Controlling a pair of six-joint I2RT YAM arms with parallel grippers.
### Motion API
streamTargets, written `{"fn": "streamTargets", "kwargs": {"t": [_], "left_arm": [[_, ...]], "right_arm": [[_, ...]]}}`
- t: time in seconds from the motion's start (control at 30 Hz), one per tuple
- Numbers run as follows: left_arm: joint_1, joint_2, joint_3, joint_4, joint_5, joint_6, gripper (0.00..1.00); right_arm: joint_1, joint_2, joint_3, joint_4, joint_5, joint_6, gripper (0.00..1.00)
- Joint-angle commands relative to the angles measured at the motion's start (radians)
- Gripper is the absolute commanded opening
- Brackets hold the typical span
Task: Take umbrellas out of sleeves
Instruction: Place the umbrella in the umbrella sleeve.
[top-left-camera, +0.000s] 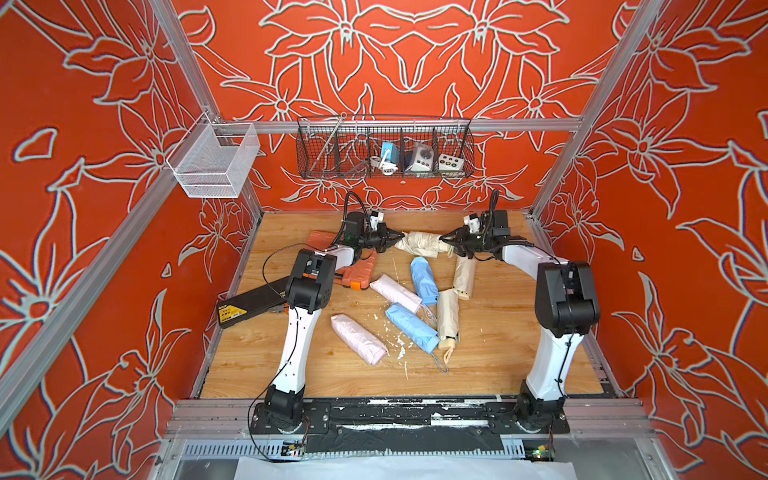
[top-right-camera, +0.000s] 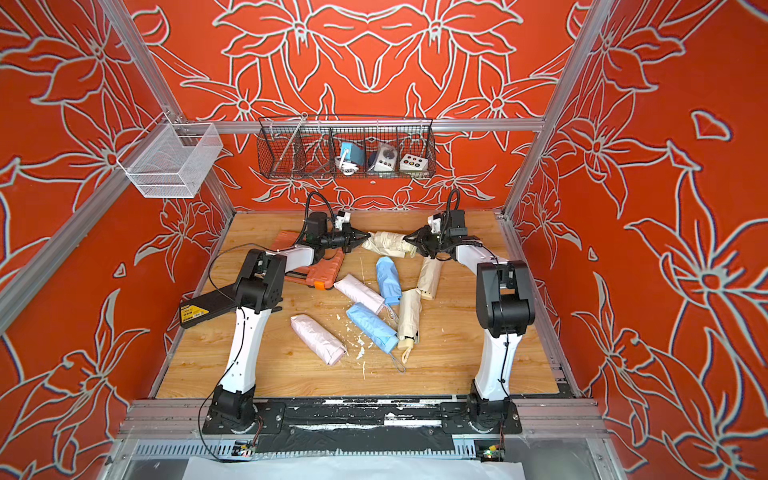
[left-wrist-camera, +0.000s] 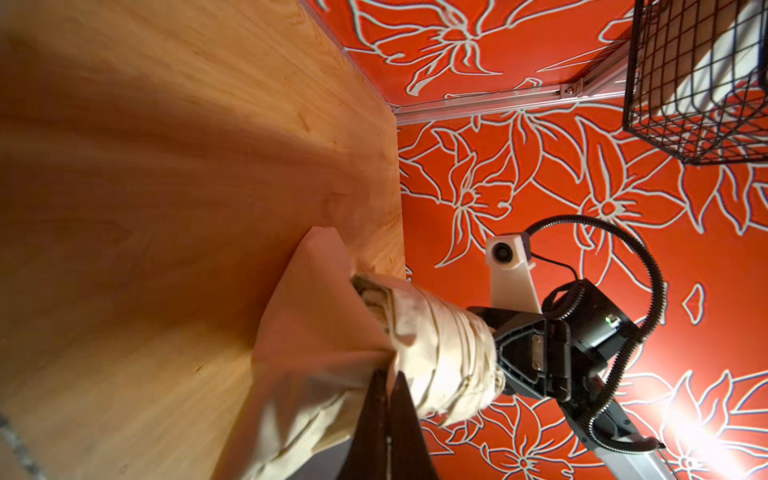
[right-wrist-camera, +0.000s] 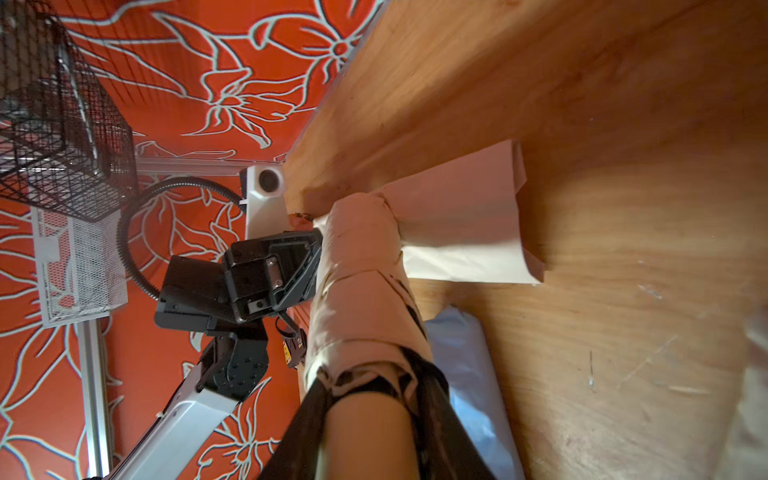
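Orange tool case (top-left-camera: 321, 240) mostly hidden behind the left arm (top-left-camera: 309, 282), cream umbrella (right-wrist-camera: 357, 299) runs off the right wrist view's edge at its handle end, wire basket (top-left-camera: 328, 162) contents too small to identify.

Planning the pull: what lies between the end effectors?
A cream pleated folding umbrella, partly in its smooth cream fabric sleeve, bridges left end effector and right end effector, in both top views.

Both top views look steeply down from high at the front onto the whole bench (top-left-camera: 498, 353) and rear wall (top-left-camera: 395, 62), overlapping almost entirely. The left wrist view looks close along the left hand (left-wrist-camera: 386, 376) towards the right arm (left-wrist-camera: 619, 428). The right wrist view looks along the right hand (right-wrist-camera: 370, 382) towards the left arm (right-wrist-camera: 187, 407). Both wrist views share the cream umbrella (left-wrist-camera: 440, 353) and cream sleeve (left-wrist-camera: 316, 332) between them.
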Motion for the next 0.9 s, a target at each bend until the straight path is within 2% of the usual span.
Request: {"fn": "streamTargets", "kwargs": {"t": [0.0,0.17,0.37,0.43,0.63,0.7,0.87], "left_arm": [[0.010,0.051,0.020,-0.094,-0.018,0.055,0.00],[0.012,0.071,0.029,-0.140,-0.026,0.078,0.00],[0.022,0.086,0.043,-0.174,-0.041,0.084,0.02],[0.027,0.085,0.044,-0.178,-0.048,0.081,0.18],[0.050,0.062,0.037,-0.199,-0.049,0.094,0.44],[0.058,0.043,0.030,-0.215,-0.050,0.108,0.51],[0.073,-0.025,-0.005,-0.223,-0.045,0.113,0.61]], "right_arm": [[0.003,0.031,0.057,0.178,-0.047,0.066,0.00],[0.002,0.087,0.081,0.196,-0.039,0.083,0.00],[0.002,0.136,0.114,0.109,-0.031,0.024,0.00],[0.003,0.145,0.118,0.085,-0.023,0.002,0.00],[0.004,0.176,0.131,0.004,-0.010,-0.064,0.00],[0.003,0.183,0.140,-0.033,-0.005,-0.087,0.06],[0.002,0.181,0.150,-0.100,0.024,-0.130,0.27]]}}
